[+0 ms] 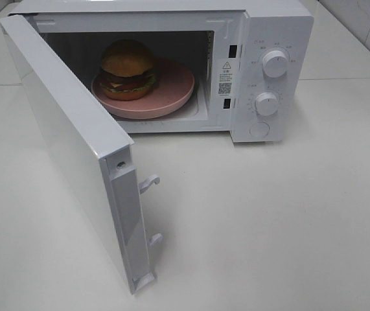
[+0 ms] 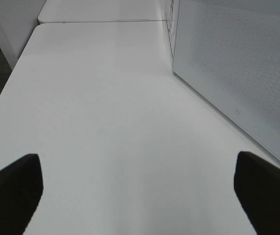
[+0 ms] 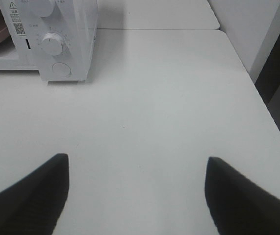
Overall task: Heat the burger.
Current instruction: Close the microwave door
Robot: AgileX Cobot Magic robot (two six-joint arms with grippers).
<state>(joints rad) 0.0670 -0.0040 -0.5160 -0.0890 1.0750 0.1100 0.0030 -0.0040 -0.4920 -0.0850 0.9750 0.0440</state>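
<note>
Left gripper hangs low beside the microwave with jaws spread wide and nothing between them. Right gripper does likewise, off its dial side.

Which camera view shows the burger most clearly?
The exterior high view: the burger sits whole on the pink plate inside the open microwave. Neither wrist view shows it; the right one catches only the plate's edge.

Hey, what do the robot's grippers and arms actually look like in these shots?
Only the finger ends show, in the wrist views. The left gripper has two matte black fingers with blunt, wedge-shaped tips; the right gripper looks the same. No markings or cables are visible, and the arms are out of view.
</note>
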